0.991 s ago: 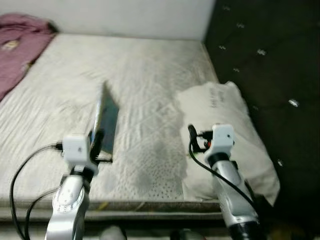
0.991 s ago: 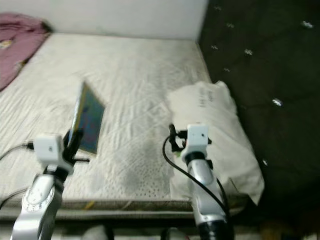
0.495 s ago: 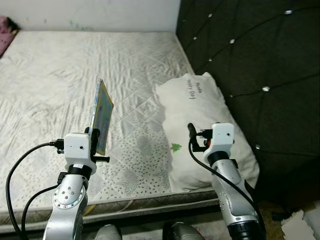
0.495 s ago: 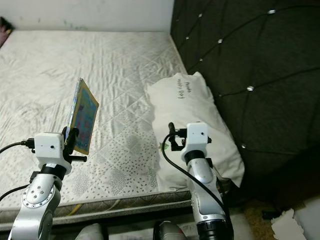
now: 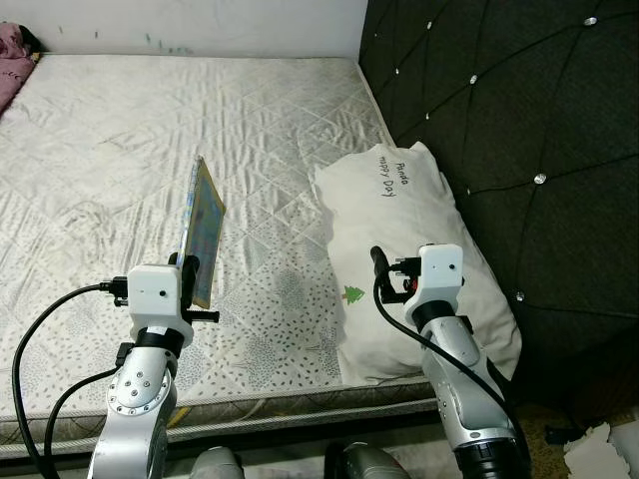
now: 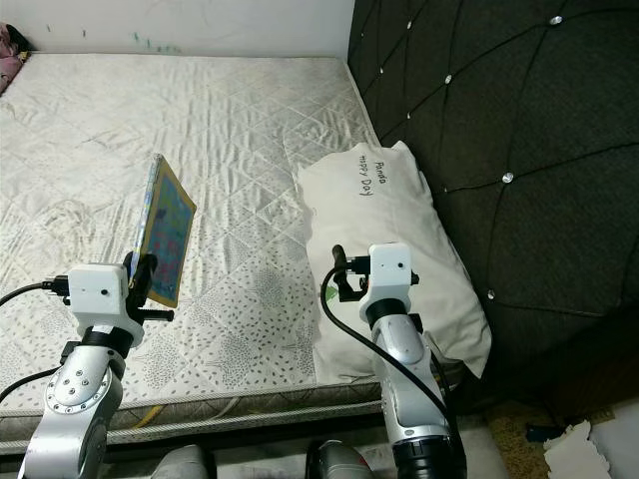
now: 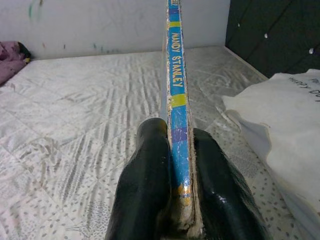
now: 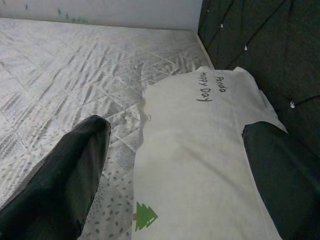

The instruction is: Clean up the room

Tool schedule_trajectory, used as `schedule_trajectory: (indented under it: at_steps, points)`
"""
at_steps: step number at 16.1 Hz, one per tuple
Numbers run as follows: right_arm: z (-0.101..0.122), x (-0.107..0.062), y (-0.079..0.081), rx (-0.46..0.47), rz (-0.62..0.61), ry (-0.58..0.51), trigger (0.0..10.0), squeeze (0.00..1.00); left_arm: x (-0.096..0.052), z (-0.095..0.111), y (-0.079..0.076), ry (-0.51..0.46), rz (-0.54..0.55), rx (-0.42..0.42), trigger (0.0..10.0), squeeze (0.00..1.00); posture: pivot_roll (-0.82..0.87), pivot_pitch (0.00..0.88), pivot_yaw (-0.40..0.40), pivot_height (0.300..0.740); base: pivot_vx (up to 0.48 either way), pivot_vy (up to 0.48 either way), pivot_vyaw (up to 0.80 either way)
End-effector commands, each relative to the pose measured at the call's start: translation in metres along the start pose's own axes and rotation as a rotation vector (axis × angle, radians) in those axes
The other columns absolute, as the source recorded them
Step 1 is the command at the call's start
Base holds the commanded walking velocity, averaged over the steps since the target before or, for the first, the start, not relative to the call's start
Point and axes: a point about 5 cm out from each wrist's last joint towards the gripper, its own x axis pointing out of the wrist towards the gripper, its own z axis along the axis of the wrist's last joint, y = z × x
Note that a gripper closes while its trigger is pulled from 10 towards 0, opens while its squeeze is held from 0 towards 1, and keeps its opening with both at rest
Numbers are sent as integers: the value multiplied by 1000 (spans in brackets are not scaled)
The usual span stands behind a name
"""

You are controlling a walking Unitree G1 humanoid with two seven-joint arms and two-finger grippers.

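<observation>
Bedroom scene seen from a robot's head, looking down at a bare quilted white mattress (image 5: pixel 120 140) that meets a dark tufted headboard (image 5: pixel 499 110) on the robot's right. The left gripper (image 7: pixel 172 165) is raised over the near part of the mattress, its two black fingers (image 7: pixel 147 185) pressed against both sides of a thin children's book (image 5: pixel 203 228). The book stands upright on its edge above the gripper, spine toward the wrist camera; the blue and yellow spine reads "MANDY STANLEY". Its colourful cover faces the robot's right.

The right gripper (image 8: pixel 175 170) hovers above a white pillow (image 5: pixel 404 249) that lies along the headboard side of the mattress. Its fingers are spread wide apart and hold nothing. The pillow carries handwritten words, "Happy Day" and "Panda", near its far end, and a small green tree print (image 8: pixel 145 216) near its close end.

At the far left corner of the mattress lies a bunched pink cloth (image 5: pixel 14 60). On the floor at the lower right is a scrap of white paper (image 5: pixel 599 449).
</observation>
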Motion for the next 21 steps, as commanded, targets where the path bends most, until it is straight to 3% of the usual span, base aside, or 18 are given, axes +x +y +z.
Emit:
schedule_trajectory:
  at_steps: [1, 3, 13, 21]
  points:
    - [5, 2, 1, -3, 9, -15, 10000, 0, 4, 11, -2, -58, 0, 4, 10000, 0, 101, 114, -48, 740, 0, 0, 0]
    - [5, 2, 1, -5, 14, -14, 10000, 0, 5, 11, -2, -58, 4, 3, 10000, 0, 100, 111, -49, 740, 0, 0, 0]
    - [4, 3, 2, -16, 42, -10, 10000, 0, 6, 11, -3, -57, 18, -12, 10000, 0, 99, 105, -58, 635, 0, 0, 0]
    - [3, 5, 2, -18, 47, -1, 10000, 0, 9, 11, -1, -61, 63, -24, 10000, 0, 93, 114, -65, 635, 0, 0, 0]
